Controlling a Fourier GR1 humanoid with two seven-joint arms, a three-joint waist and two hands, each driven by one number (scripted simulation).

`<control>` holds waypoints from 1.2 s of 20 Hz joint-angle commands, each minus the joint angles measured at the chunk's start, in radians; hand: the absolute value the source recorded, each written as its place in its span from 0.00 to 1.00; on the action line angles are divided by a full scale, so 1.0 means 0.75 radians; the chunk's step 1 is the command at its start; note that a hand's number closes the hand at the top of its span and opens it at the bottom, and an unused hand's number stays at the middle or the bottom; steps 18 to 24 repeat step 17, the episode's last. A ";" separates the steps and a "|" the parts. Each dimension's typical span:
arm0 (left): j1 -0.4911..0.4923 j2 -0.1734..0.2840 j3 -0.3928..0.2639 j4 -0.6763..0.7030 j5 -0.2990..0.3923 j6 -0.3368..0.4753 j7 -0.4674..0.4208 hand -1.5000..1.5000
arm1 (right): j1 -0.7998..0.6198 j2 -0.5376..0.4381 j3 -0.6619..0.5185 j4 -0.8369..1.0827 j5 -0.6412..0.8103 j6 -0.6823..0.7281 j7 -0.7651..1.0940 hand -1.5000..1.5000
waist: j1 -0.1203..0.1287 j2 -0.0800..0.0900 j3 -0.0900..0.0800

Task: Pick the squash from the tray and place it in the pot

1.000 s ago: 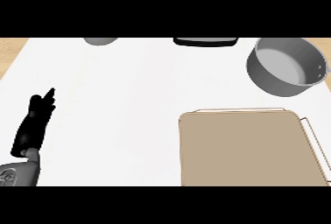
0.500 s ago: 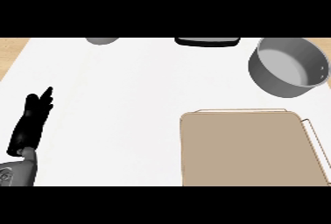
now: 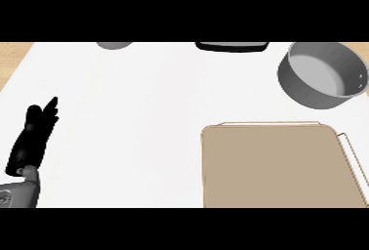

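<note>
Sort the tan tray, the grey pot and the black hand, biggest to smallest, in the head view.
1. Flat tan tray, by far.
2. Round grey metal pot.
3. Black left hand, long but thin.

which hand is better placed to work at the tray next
Probably the right, though it is not in view. The tray and pot lie on the right side, while the left hand rests open at the far left edge. No squash is visible.

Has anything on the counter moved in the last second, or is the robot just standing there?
Nothing visibly changed. The left hand rests open at the view's left edge, fingers up, holding nothing, as before. The grey pot at the upper right and the tan tray below it lie where they were. No squash shows on the tray, and the right hand is out of view.
</note>
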 commanded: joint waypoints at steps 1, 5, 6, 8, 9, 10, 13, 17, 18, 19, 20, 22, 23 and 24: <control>-0.035 -0.034 -0.004 0.074 -0.038 0.053 -0.037 0.50 | -0.074 0.079 -0.017 0.160 0.002 -0.015 -0.038 0.00 | -0.006 0.006 0.000; -0.025 0.009 0.038 0.098 0.008 -0.001 -0.064 0.50 | -0.085 0.129 -0.163 0.180 -0.158 0.005 -0.039 0.00 | -0.027 -0.002 0.000; -0.013 -0.030 0.019 0.059 -0.006 0.035 -0.048 0.50 | -0.093 0.139 -0.208 0.203 -0.194 -0.027 -0.035 0.00 | -0.021 -0.002 0.001; 0.003 -0.023 0.004 0.055 -0.018 0.021 -0.066 0.50 | -0.135 0.153 -0.280 0.233 -0.257 -0.063 -0.016 0.00 | -0.013 -0.001 0.001; 0.011 0.009 0.036 0.050 0.017 -0.012 -0.073 0.50 | -0.129 0.094 -0.341 0.263 -0.298 -0.079 -0.042 0.00 | -0.005 0.003 0.002; -0.035 -0.033 0.004 0.072 0.000 0.010 -0.040 0.50 | -0.134 0.056 -0.368 0.265 -0.328 -0.036 -0.060 0.00 | -0.024 0.002 0.002; -0.031 -0.037 -0.007 0.042 -0.024 0.028 -0.019 0.50 | -0.146 0.016 -0.444 0.319 -0.378 -0.115 -0.025 0.00 | -0.014 0.005 0.002; 0.009 -0.053 -0.010 0.044 -0.024 0.031 -0.068 0.50 | -0.037 -0.115 -0.529 0.384 -0.438 -0.067 -0.129 0.00 | -0.016 0.009 0.003; 0.009 -0.053 -0.010 0.044 -0.024 0.031 -0.068 0.50 | -0.037 -0.115 -0.529 0.384 -0.438 -0.067 -0.129 0.00 | -0.016 0.009 0.003; 0.009 -0.053 -0.010 0.044 -0.024 0.031 -0.068 0.50 | -0.037 -0.115 -0.529 0.384 -0.438 -0.067 -0.129 0.00 | -0.016 0.009 0.003; 0.009 -0.053 -0.010 0.044 -0.024 0.031 -0.068 0.50 | -0.037 -0.115 -0.529 0.384 -0.438 -0.067 -0.129 0.00 | -0.016 0.009 0.003; 0.009 -0.053 -0.010 0.044 -0.024 0.031 -0.068 0.50 | -0.037 -0.115 -0.529 0.384 -0.438 -0.067 -0.129 0.00 | -0.016 0.009 0.003; 0.009 -0.053 -0.010 0.044 -0.024 0.031 -0.068 0.50 | -0.037 -0.115 -0.529 0.384 -0.438 -0.067 -0.129 0.00 | -0.016 0.009 0.003; 0.009 -0.053 -0.010 0.044 -0.024 0.031 -0.068 0.50 | -0.037 -0.115 -0.529 0.384 -0.438 -0.067 -0.129 0.00 | -0.016 0.009 0.003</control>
